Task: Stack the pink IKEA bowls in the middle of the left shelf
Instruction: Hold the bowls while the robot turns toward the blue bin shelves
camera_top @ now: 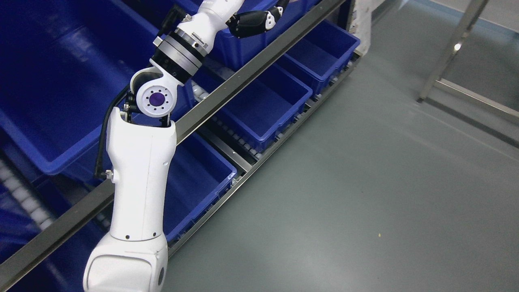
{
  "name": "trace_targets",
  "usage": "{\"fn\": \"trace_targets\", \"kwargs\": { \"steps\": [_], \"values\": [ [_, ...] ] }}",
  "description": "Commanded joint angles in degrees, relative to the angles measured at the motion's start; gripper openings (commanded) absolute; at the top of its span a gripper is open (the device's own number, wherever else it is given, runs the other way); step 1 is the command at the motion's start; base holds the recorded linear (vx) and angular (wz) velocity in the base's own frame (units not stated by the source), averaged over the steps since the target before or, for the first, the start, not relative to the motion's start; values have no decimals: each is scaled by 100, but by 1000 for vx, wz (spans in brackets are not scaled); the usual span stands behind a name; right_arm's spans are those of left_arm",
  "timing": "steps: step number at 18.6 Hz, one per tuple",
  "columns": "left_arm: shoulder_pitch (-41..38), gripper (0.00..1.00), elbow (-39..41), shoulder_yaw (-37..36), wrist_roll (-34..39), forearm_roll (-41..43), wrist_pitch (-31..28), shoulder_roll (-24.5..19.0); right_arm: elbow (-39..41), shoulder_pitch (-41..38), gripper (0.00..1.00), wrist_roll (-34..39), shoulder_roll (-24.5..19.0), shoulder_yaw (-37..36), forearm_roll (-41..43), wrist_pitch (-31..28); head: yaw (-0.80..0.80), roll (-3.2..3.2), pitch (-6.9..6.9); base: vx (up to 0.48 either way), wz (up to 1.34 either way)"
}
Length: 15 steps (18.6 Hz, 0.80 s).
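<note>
Oddly, no pink bowl shows anywhere; only blue bins [259, 109] sit on the shelf [251, 77], so the bowls' whereabouts cannot be told. The left arm [140, 182] rises from the lower left, and its hand [255, 18] sits at the top edge over a bin [239, 50]. Its dark fingers [265, 19] look partly curled, but whether they hold anything cannot be told. Reaching onward, the forearm may well strike the shelf rail, since it crosses just above it.
</note>
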<state>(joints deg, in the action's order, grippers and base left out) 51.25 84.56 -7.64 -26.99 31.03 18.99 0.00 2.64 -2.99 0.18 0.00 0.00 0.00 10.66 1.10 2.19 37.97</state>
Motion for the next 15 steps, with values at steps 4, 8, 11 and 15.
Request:
{"fn": "trace_targets", "kwargs": {
  "steps": [4, 8, 11, 15],
  "values": [
    [649, 5, -9, -89, -77, -264, -264, -100, 0, 0, 100, 8, 100, -62, -44, -3, 0, 0, 0, -28, 643],
    [790, 5, -105, -53, -95, -220, -458, -100, 0, 0, 100, -1, 100, -62, -44, -3, 0, 0, 0, 21, 564],
    [755, 5, -185, -27, -288, -18, -476, -100, 0, 0, 100, -1, 100, -62, -44, -3, 0, 0, 0, 46, 469],
    [676, 5, -194, 25, -350, 157, -528, -100, 0, 0, 100, 8, 100, -53, -44, -3, 0, 0, 0, 63, 394]
  ]
}}
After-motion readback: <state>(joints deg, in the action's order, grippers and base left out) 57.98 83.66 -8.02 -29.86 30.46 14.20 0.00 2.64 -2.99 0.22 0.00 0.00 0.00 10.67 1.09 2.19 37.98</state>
